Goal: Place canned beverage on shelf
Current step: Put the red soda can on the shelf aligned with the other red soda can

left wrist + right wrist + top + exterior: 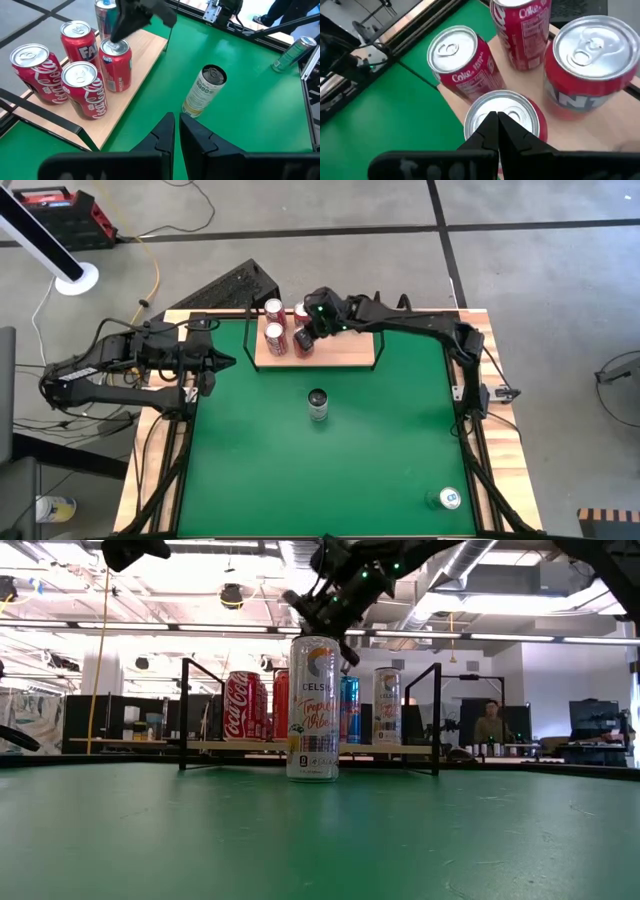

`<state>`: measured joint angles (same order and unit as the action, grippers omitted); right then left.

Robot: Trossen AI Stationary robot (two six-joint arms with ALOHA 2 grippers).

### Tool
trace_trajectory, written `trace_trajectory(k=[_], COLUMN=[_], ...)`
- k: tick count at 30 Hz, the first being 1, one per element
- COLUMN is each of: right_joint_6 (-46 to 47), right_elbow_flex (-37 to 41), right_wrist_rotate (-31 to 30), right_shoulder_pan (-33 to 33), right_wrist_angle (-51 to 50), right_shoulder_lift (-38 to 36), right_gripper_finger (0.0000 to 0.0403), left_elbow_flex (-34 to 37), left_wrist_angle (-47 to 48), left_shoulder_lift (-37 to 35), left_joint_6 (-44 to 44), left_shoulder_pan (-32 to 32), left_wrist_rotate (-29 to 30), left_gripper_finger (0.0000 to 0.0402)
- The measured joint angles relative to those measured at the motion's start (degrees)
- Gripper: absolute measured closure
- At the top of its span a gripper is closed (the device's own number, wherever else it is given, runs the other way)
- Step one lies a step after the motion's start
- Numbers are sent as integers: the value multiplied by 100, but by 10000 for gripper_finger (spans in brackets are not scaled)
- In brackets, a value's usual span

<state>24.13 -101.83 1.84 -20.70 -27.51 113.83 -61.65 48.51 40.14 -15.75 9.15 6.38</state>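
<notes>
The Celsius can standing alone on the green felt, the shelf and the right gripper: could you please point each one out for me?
Celsius can (313, 710): low view, on its printed side.
Shelf (350, 352): high view, on the bare wooden board.
Right gripper (496, 131): right wrist view, midway between its fingertips.

Colours on the table: red cans, pale board, green felt

Shelf (345, 352) light wood with thin black rails; red cans (461, 62) with white script lettering and silver tops; one blue can (349, 708) among them; white Celsius can (313, 708) with orange lettering and dark top, standing on green tabletop (380, 450); greenish can (446, 498) near table corner; both arms dark
</notes>
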Motion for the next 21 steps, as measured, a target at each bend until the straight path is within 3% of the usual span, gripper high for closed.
trace_trajectory(k=[21], right_joint_6=[242], right_elbow_flex=[-10], right_wrist_rotate=[-609], right_shoulder_pan=[3], right_wrist_angle=[-58], right_shoulder_lift=[-10], right_gripper_finger=[381], left_elbow_flex=[0], left_wrist_angle=[2], left_shoulder_lift=[-2], left_joint_6=[-39], left_shoulder_pan=[0], left_wrist_rotate=[8], left_gripper_finger=[391])
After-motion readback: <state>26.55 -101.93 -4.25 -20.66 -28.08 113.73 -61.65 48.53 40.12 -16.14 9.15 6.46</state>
